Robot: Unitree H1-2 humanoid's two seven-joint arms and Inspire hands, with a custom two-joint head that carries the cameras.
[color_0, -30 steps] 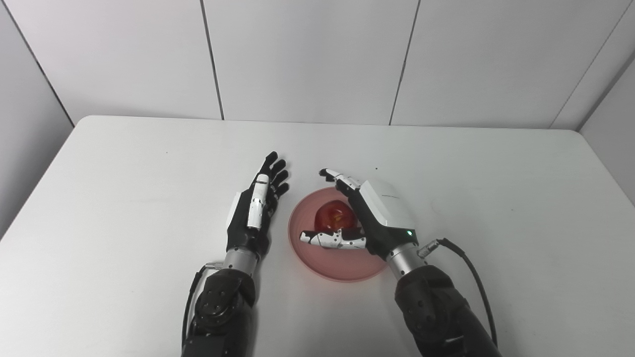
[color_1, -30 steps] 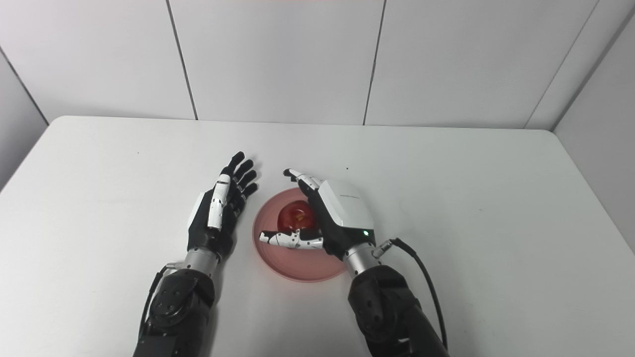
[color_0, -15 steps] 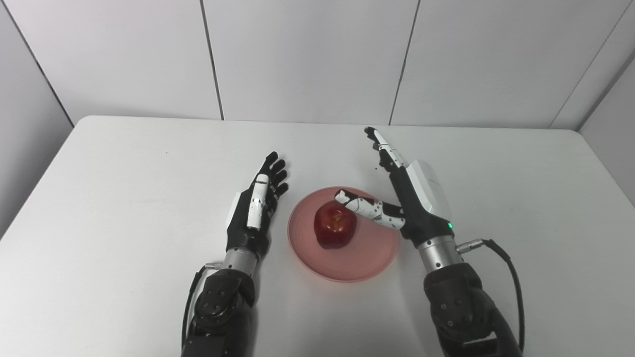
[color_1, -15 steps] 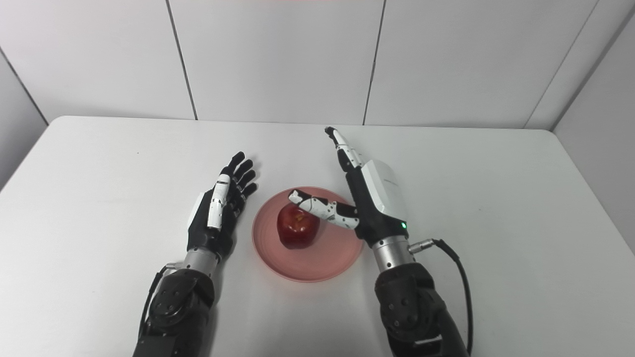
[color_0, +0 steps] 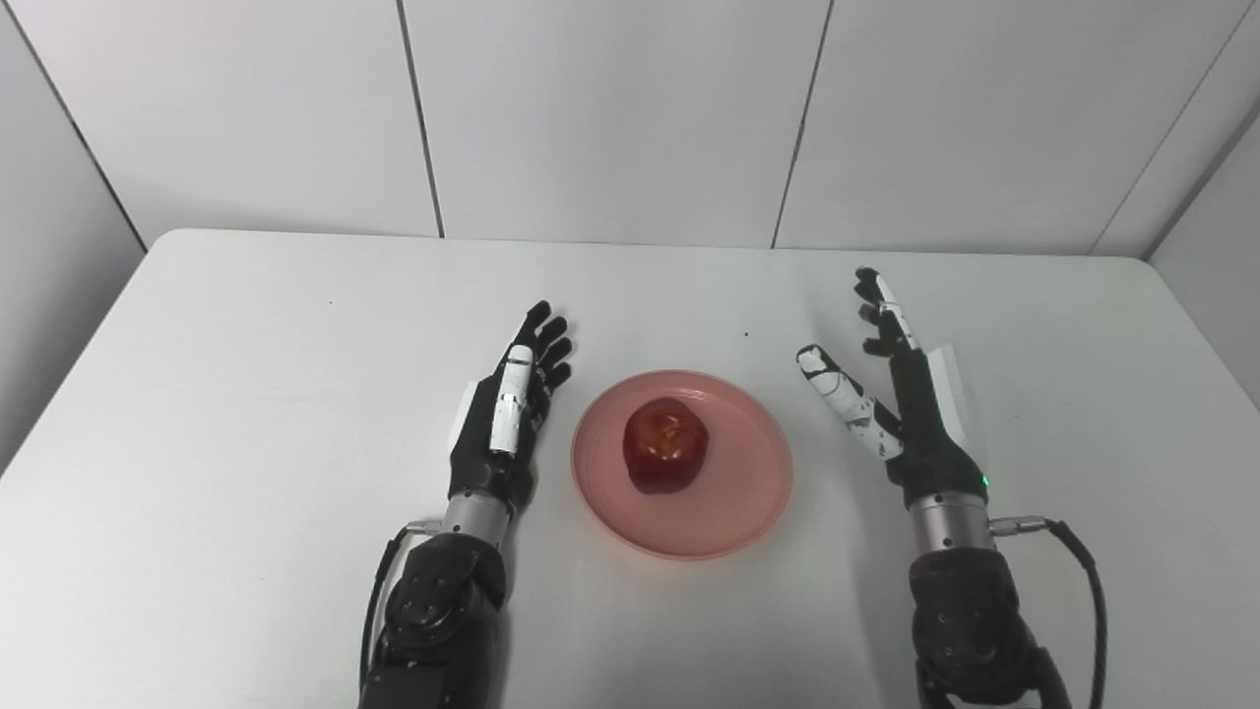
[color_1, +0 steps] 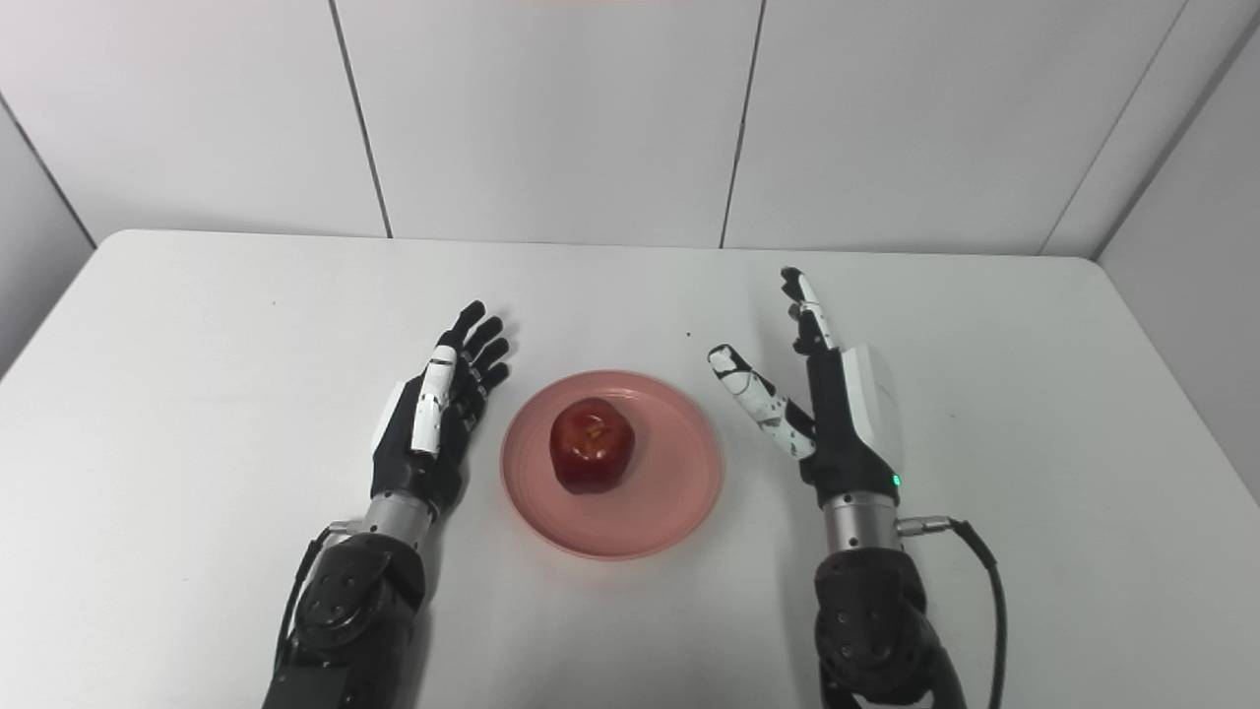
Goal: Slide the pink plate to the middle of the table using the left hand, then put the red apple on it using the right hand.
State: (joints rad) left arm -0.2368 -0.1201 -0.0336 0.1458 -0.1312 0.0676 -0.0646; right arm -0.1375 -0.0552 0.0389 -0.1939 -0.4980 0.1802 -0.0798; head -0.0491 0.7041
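A red apple (color_0: 666, 456) rests upright on the pink plate (color_0: 733, 502), slightly left of the plate's centre, in the middle of the white table (color_0: 246, 325). My left hand (color_0: 504, 412) lies open just left of the plate, fingers stretched forward, touching neither plate nor apple. To the plate's right, my right hand (color_0: 901, 399) stands open and edge-on, thumb spread toward the plate, holding nothing and apart from its rim. In the right eye view the apple (color_1: 591, 444) sits between both hands.
A black cable (color_0: 1078, 581) trails from the right wrist over the table's near right part. Grey wall panels (color_0: 610, 108) stand behind the table's far edge. A tiny dark speck (color_0: 745, 334) lies beyond the plate.
My right hand has let go of the apple, opened and pulled away to the right, off the plate. The apple stays on the plate. The left hand has not moved.
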